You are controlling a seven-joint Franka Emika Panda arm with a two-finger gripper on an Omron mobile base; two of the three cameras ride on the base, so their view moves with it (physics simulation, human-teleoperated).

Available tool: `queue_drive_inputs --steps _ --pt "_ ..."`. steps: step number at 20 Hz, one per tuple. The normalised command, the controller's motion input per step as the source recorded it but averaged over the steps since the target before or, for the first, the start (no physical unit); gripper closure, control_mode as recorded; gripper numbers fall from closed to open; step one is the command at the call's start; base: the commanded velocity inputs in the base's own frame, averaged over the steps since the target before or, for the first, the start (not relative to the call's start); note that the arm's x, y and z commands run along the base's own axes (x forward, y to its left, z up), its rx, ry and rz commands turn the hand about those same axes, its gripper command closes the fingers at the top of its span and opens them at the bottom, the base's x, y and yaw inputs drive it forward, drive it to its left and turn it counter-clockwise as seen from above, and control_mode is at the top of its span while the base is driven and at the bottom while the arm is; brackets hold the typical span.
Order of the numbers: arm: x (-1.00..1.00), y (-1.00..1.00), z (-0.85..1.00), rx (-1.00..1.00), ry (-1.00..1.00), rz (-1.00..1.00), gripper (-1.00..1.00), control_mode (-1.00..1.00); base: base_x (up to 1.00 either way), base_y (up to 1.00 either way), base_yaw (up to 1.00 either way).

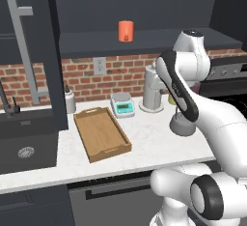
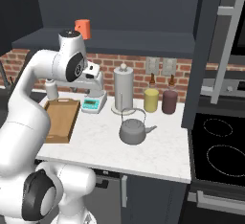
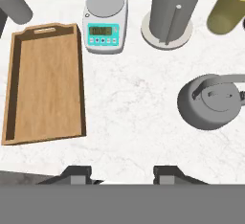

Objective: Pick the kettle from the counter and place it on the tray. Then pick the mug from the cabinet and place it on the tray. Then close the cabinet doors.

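The dark grey kettle (image 2: 132,129) (image 3: 210,101) stands upright on the white counter (image 2: 160,153), right of the wooden tray (image 3: 45,84) (image 1: 101,133), which holds nothing. In the left base view the arm hides part of the kettle (image 1: 182,123). My gripper (image 3: 122,174) hovers high over the counter between tray and kettle, looking straight down; it is open, with nothing between its fingers. The orange-red mug (image 1: 126,31) (image 2: 83,27) sits on the shelf of the cabinet (image 1: 144,40). Both cabinet doors (image 1: 34,51) (image 2: 213,50) stand open.
A digital scale (image 3: 105,22) and a tall paper-towel holder (image 3: 172,7) stand behind the tray and kettle, by the brick wall. A yellow jar (image 2: 151,98) and a maroon jar (image 2: 169,101) are further right. The sink (image 1: 24,148) lies left, the stove (image 2: 220,146) right.
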Motion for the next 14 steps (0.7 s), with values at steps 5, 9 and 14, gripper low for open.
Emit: queue_drive_inputs --steps 5,9,14 --pt "-0.14 0.00 0.00 0.00 -0.02 0.00 -1.00 -1.00 0.00 0.00 0.00" --pt "-0.09 0.00 0.00 0.00 -0.01 0.00 -1.00 -1.00 0.00 0.00 0.00" --pt "-0.20 0.00 0.00 0.00 -0.07 0.00 -1.00 -1.00 0.00 0.00 0.00"
